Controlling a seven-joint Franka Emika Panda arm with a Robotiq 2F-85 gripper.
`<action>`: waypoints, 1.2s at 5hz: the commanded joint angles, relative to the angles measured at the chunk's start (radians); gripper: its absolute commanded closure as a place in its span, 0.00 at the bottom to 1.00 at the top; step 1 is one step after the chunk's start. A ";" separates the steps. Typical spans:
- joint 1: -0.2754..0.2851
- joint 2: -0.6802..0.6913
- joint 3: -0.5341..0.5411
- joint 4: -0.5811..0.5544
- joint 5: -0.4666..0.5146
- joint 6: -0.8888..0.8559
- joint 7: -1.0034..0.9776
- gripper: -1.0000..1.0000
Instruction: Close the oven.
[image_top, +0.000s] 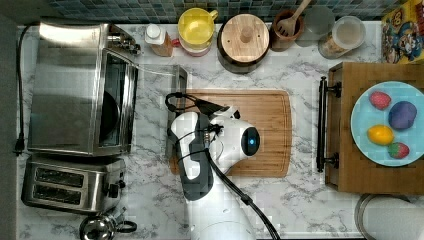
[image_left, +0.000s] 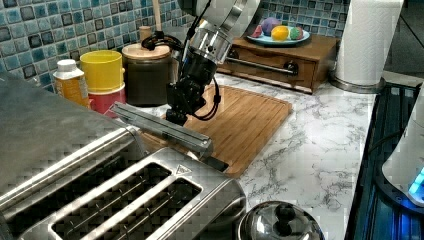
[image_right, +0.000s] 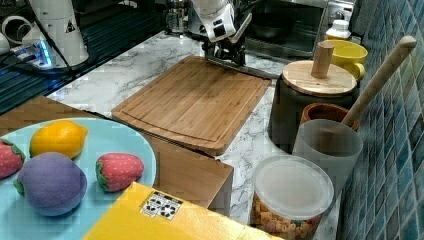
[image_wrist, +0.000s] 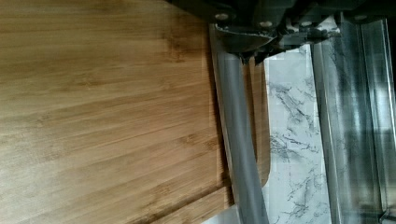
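oven: one, on the marble counter at the top view's left, its door dropped open and lying flat toward the cutting board; dark interior visible past the door frame.
door handle: one steel bar along the door's free edge, lying over the near edge of the board in the wrist view.
gripper: one, down at the handle end of the open door in the left view; it looks clamped around the bar, though the fingertips are mostly hidden, so i cannot tell for sure.
toaster: one, two slots, just beside the oven.
cutting board count: one, wooden, under the arm's wrist.
fruit: four on one blue plate, two strawberries, one lemon, one purple piece.
containers along the tiled wall: one yellow mug, one lidded dark jar, one bottle, one pot with a wooden spoon.
top view alone: the oven's whole roof and power cord.
left view alone: a paper towel roll side-on and the toaster slots up close.
right and top views: a clear tub of cereal and a yellow box.
wrist view alone: the handle bar's close lie against board and marble.
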 joint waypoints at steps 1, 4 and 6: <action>0.048 -0.276 0.118 0.049 0.057 -0.074 0.087 1.00; 0.132 -0.248 0.229 0.069 -0.766 0.146 0.781 1.00; 0.243 -0.271 0.115 0.099 -1.172 0.112 1.180 1.00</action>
